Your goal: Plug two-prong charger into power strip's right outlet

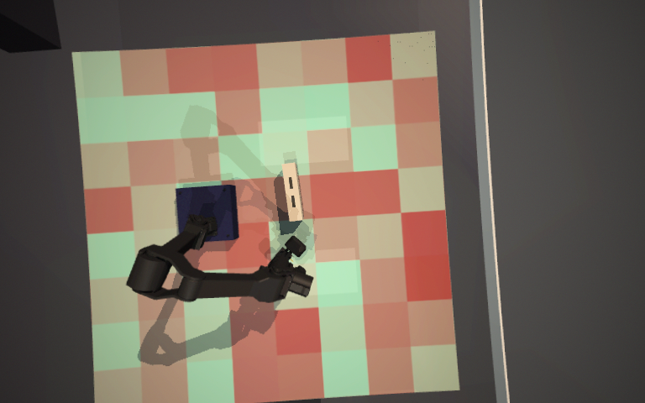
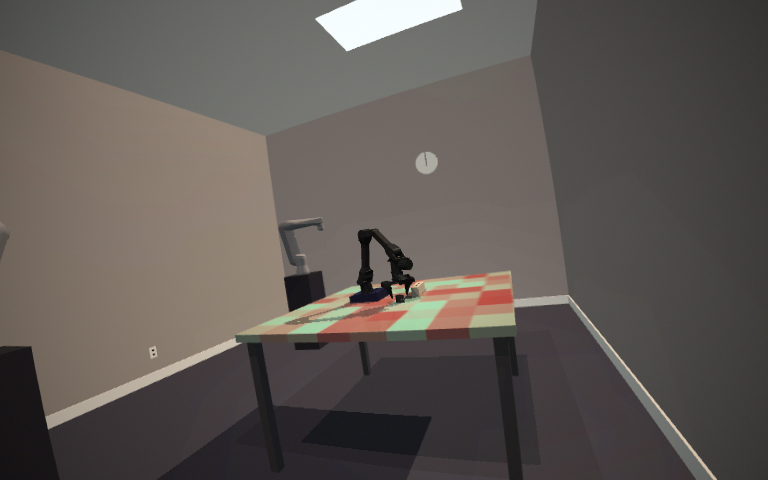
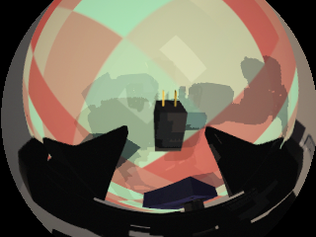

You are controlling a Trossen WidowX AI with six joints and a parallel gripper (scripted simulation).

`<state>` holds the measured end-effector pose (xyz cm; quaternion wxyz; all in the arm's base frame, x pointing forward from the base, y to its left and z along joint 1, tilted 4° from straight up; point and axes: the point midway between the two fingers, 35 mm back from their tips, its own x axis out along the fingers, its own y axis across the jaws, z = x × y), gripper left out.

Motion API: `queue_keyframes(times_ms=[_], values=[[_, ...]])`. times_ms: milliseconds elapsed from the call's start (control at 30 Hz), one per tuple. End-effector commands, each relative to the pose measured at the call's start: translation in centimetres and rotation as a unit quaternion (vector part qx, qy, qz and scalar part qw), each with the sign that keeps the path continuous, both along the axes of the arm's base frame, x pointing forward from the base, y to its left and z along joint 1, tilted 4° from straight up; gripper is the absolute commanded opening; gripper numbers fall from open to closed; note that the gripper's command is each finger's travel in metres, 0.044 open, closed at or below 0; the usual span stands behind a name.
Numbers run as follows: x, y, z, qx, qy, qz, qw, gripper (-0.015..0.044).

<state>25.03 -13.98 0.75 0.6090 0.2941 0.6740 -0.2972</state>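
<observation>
Currently I'm at the pre-grasp step, i.e. nothing's plugged in and the pickup is yet to be made. The hand (image 1: 291, 259) (image 2: 399, 289) (image 3: 168, 129) is spread about as wide as it goes, w/ nothing in its grip. The two-prong charger (image 2: 399, 298) (image 3: 170, 125) lies on the table (image 2: 373, 333), near the power strip (image 1: 291, 192) (image 2: 418, 289); wrist view has its black body roughly centred b/w the fingertips, a bit ahead of them, brass prongs (image 3: 163, 98) pointing away from the hand. In the top view the arm hides it, so I can't tell its exact spot vs. the strip's end. Next move, IMO: ease down w/ the body kept midway, then close on its sides, prongs left free. After that, lift, turn prongs toward the slots & line up w/ the right outlet. Main risk's a crooked grip, b/c the shutter wants both prongs going in straight, at the same time.
</observation>
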Motion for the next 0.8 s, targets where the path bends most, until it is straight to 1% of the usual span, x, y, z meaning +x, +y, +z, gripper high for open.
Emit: queue_keyframes(times_ms=[0, 433, 767], values=[[-0.2, 0.0, -0.8, -0.001, 0.003, 0.003, 1.0, 0.044], [-0.3, 0.0, -2.4, -0.001, 0.003, 0.003, 1.0, 0.044], [-0.2, 0.0, -2.2, 0.001, 0.001, 0.0, 1.0, 0.0177]])
